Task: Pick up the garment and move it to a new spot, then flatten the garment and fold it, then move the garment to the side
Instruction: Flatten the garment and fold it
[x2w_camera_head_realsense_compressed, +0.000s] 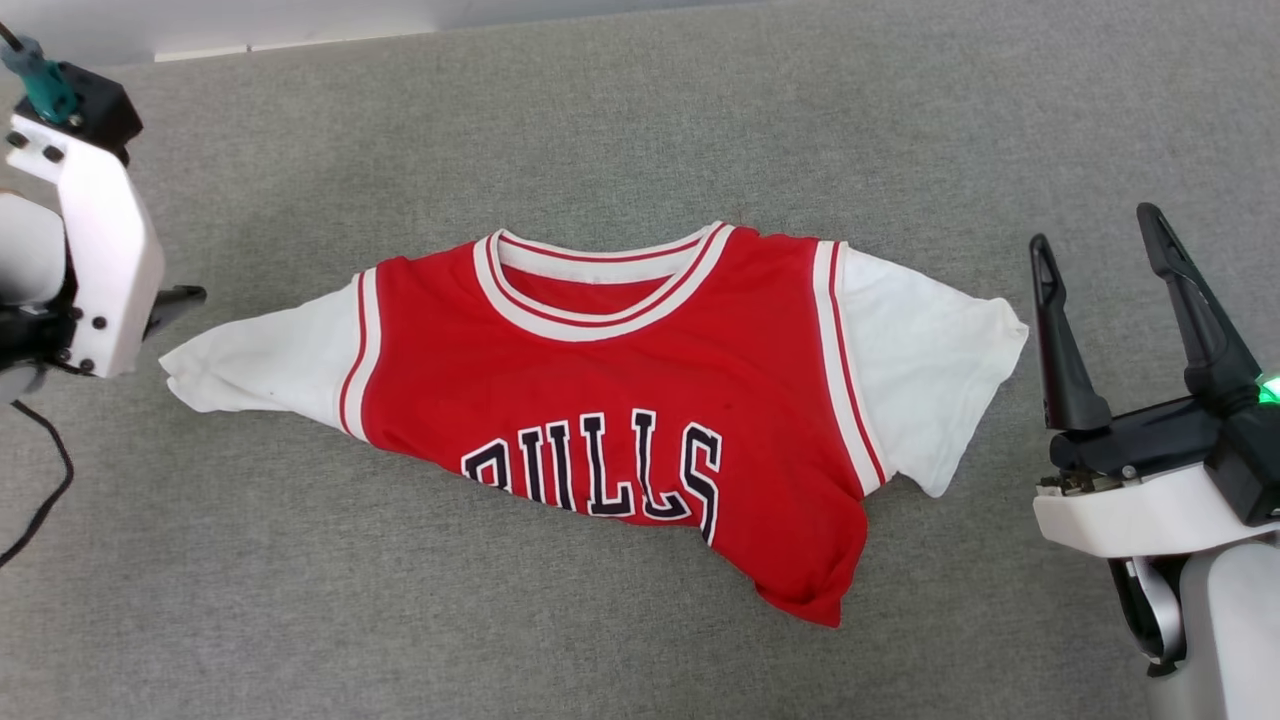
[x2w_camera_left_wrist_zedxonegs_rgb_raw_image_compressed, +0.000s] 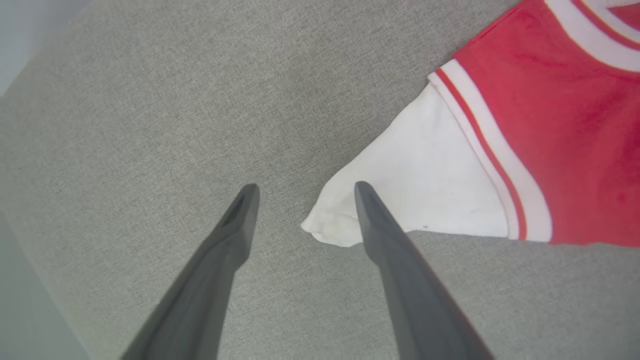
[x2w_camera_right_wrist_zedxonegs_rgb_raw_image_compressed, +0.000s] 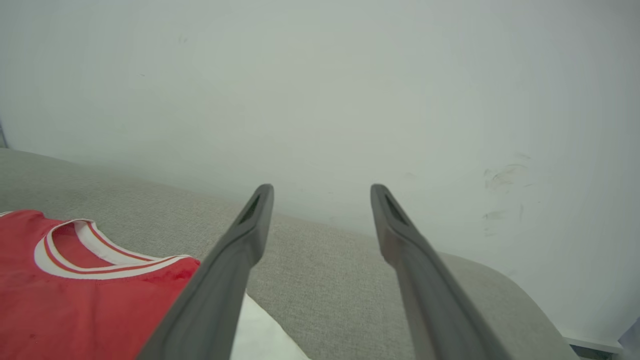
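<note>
The garment lies front up on the grey cloth surface, a red jersey with white sleeves and black "BULLS" lettering. Its lower part is tucked under along a slant, and its left sleeve is drawn out to a point. My left gripper hangs open just above that sleeve's tip, holding nothing; in the head view its white wrist block hides all but one dark fingertip. My right gripper stands open and empty a little right of the other sleeve. In the right wrist view the right gripper points past the garment's collar.
The grey surface spreads wide around the garment. Its far edge meets a pale wall at the back. A black cable hangs by my left arm.
</note>
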